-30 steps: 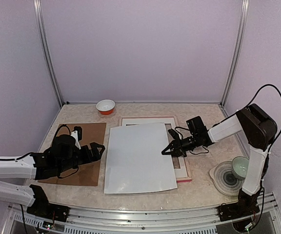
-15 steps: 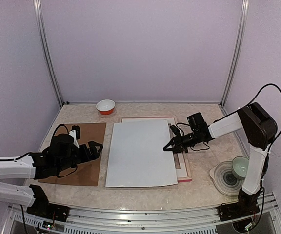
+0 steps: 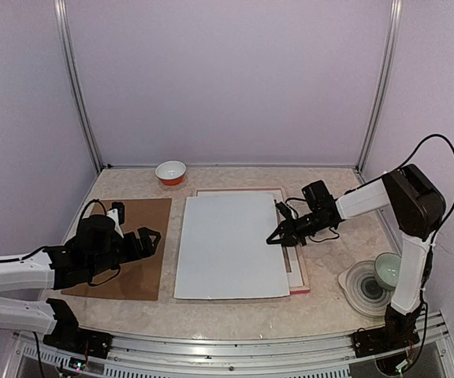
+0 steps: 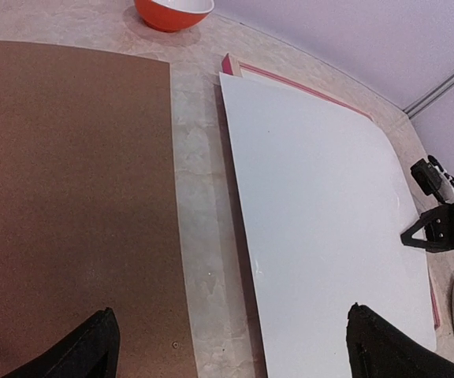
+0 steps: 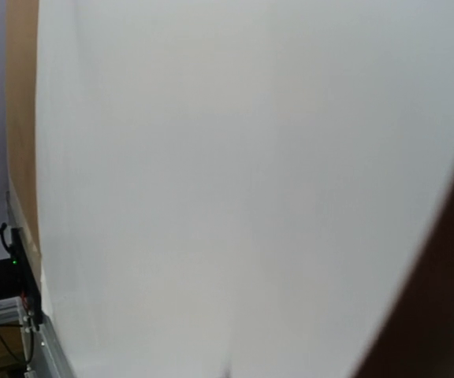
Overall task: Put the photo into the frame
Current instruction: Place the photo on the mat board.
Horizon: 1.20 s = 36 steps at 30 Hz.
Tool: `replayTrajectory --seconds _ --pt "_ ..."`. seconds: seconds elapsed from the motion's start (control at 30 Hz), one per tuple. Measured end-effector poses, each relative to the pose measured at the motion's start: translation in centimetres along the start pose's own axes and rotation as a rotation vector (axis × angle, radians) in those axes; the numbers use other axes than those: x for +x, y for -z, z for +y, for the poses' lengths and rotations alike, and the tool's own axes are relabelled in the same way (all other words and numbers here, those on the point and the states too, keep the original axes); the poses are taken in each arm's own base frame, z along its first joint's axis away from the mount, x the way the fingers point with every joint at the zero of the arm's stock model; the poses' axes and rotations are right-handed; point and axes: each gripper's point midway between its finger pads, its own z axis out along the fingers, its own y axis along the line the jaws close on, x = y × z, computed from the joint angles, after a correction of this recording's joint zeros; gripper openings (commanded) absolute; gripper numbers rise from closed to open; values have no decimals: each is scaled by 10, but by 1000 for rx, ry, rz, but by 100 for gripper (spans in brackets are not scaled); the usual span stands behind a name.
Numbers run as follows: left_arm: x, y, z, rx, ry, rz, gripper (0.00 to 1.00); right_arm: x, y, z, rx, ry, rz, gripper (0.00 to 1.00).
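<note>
A large plain white sheet (image 3: 231,246), which looks like the photo's blank back, lies over the frame; no red sunset side shows. It also shows in the left wrist view (image 4: 321,228) and fills the right wrist view (image 5: 211,181). The pink frame (image 3: 235,190) shows only as thin edges around it (image 4: 290,81), with a white mat strip (image 3: 293,264) on the right. My right gripper (image 3: 274,239) is at the sheet's right edge, shut on it. My left gripper (image 3: 152,239) is open and empty over the right part of the brown board, fingers (image 4: 93,346) wide apart.
A brown backing board (image 3: 144,213) lies flat at the left (image 4: 69,173). An orange bowl (image 3: 171,172) stands at the back. A green cup (image 3: 386,270) sits on a round plate (image 3: 357,287) at the front right. Metal posts and walls close in the table.
The white sheet has slid right and settled flatter and squarer over the frame, with the right gripper drawing back to the right. The left gripper has pulled back a little to the left.
</note>
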Motion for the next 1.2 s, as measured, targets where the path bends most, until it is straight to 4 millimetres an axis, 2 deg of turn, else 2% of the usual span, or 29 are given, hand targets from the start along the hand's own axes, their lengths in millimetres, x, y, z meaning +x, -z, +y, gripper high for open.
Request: replayTrajectory --seconds 0.17,0.4,1.2 --pt "-6 1 9 -32 -23 -7 99 -6 1 0 13 15 -3 0" --pt "-16 4 11 -42 -29 -23 99 -10 3 -2 34 24 -8 0" --pt "-13 4 12 -38 -30 -10 99 -29 16 -10 118 90 -31 0"
